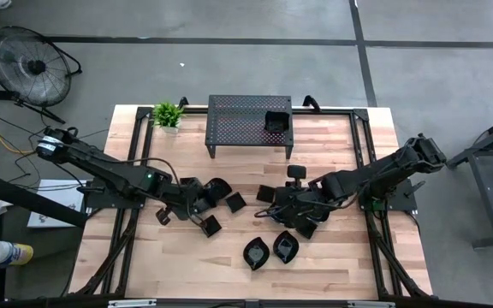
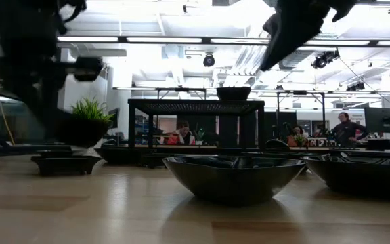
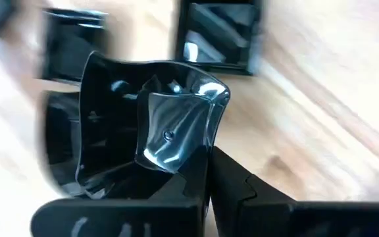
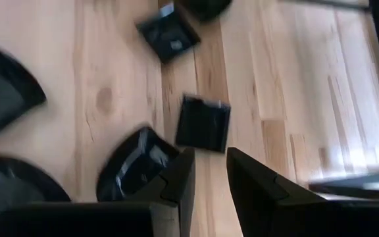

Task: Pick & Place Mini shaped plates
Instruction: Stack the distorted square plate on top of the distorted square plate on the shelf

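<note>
Slippage threatens: left claw [image 3: 206, 172] pinches only one plate's [image 3: 176, 125] glossy rim mid-bench, so it could twist free. Right claw [image 4: 209, 172] hovers empty, fingers parted.

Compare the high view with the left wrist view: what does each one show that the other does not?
Only the high view shows the perforated stand with one plate on it, the potted plant, and the right gripper.

Only the left wrist view shows the left gripper shut on the rim of a glossy plate.

Both show small black plates on the wooden table.
</note>
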